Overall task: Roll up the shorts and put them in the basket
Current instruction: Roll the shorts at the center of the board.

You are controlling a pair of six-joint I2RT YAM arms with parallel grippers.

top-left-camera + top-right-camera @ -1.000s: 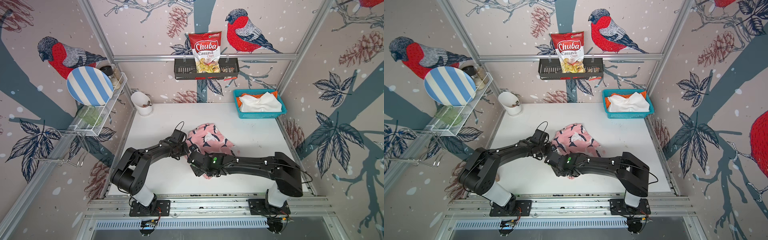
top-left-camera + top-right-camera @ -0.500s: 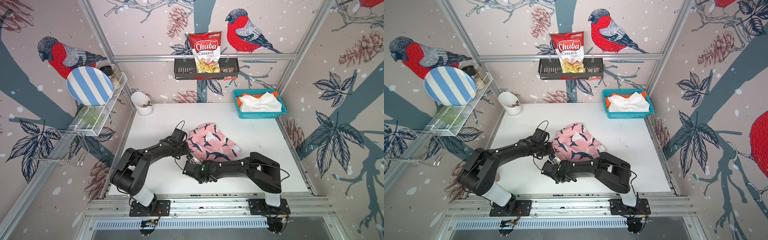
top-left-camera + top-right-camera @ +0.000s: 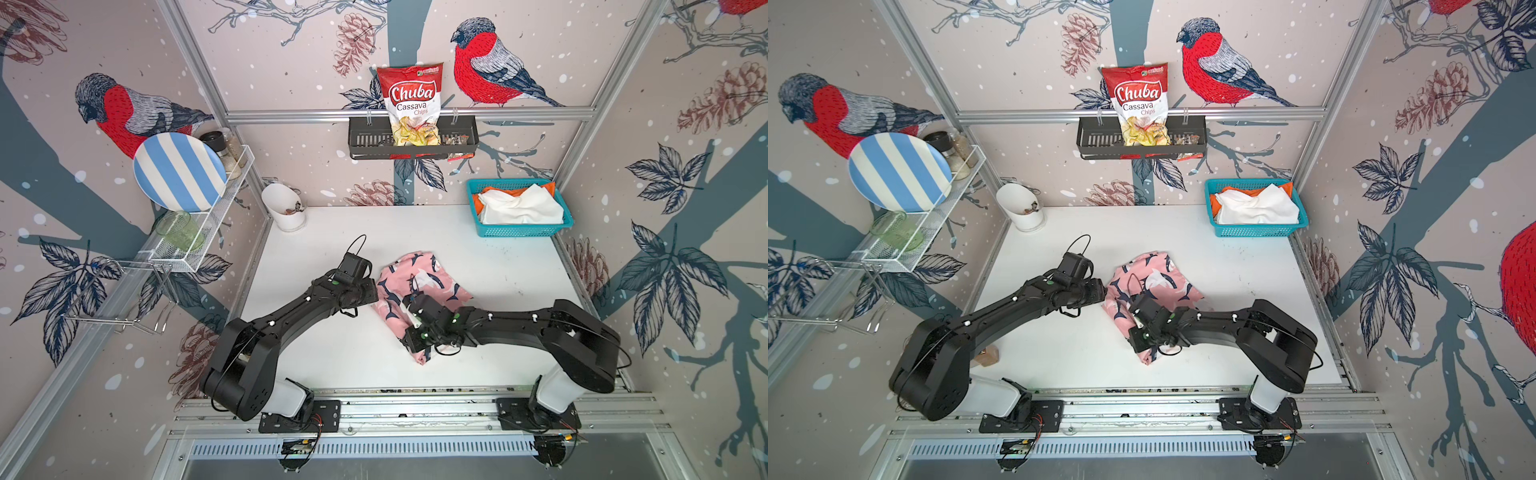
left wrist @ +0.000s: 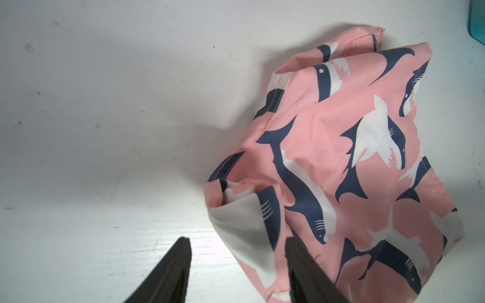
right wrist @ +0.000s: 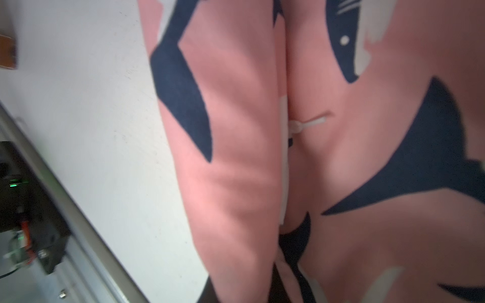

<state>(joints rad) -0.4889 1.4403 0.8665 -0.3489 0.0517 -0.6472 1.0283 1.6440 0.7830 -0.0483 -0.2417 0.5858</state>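
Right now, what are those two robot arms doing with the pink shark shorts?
They are rolling up the pink shorts on the table. The right gripper pinches a fold; the left gripper is open beside them. The bundle looks loose. White shorts and orange shorts lie in the teal basket.

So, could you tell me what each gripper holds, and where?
The right gripper seems to pinch a fold near the robot-side end of the pink shorts; the left gripper is open, holding nothing.

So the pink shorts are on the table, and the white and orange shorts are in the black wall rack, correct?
No: both top views show the white shorts and orange shorts in the teal basket. The pink shorts are indeed on the table.
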